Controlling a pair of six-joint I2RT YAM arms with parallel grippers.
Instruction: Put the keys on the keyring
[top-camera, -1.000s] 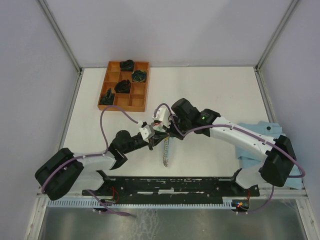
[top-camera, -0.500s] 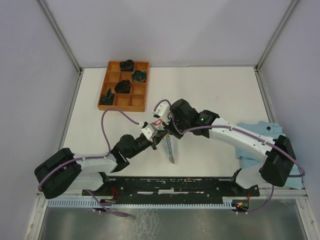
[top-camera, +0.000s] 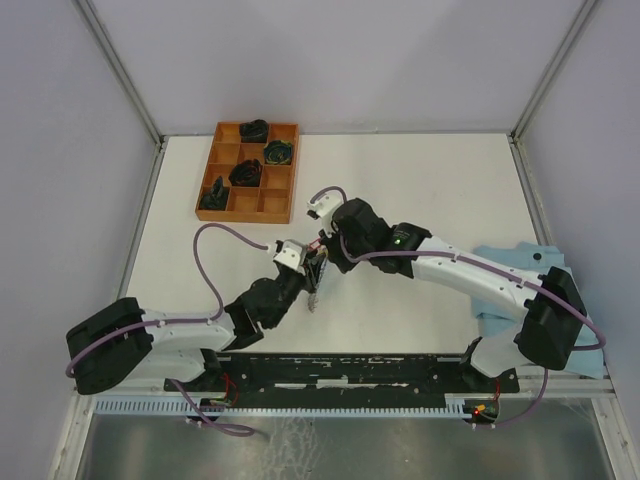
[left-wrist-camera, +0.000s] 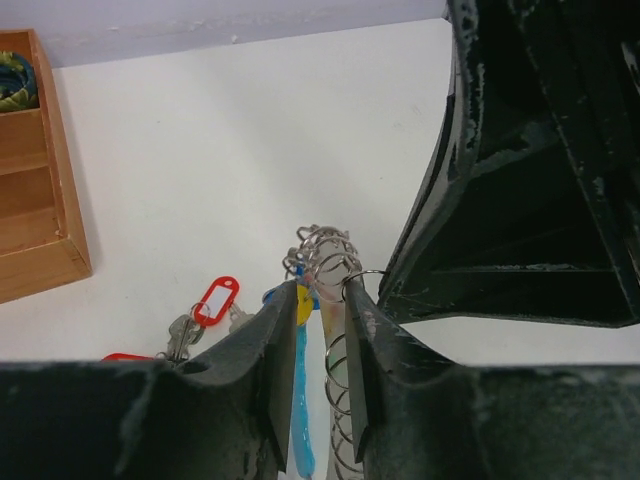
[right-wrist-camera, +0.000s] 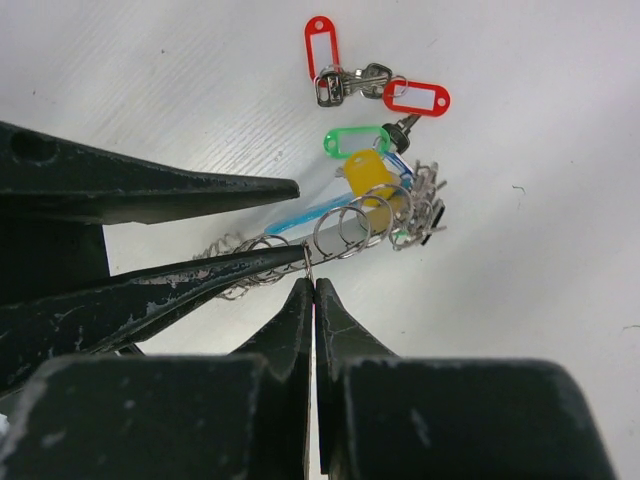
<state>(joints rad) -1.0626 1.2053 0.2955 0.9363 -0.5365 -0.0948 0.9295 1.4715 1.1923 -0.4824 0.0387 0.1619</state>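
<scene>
The keyring, a silver coil with a light-blue sleeve, hangs between both grippers above the table. My right gripper is shut on one wire loop of it. My left gripper stands open, the coil and blue sleeve running between its fingers. Keys with red tags, a green tag and a yellow tag dangle at the coil's far end. In the top view the two grippers meet at the table's middle, with the keyring drooping below them.
A wooden compartment tray holding dark items sits at the back left. A light-blue cloth lies under the right arm at the right edge. Purple cables loop off both wrists.
The left jaws closed, then parted again. The keyring's hanging end swung from the right to the left and hangs shorter. Both grippers shifted slightly left.
</scene>
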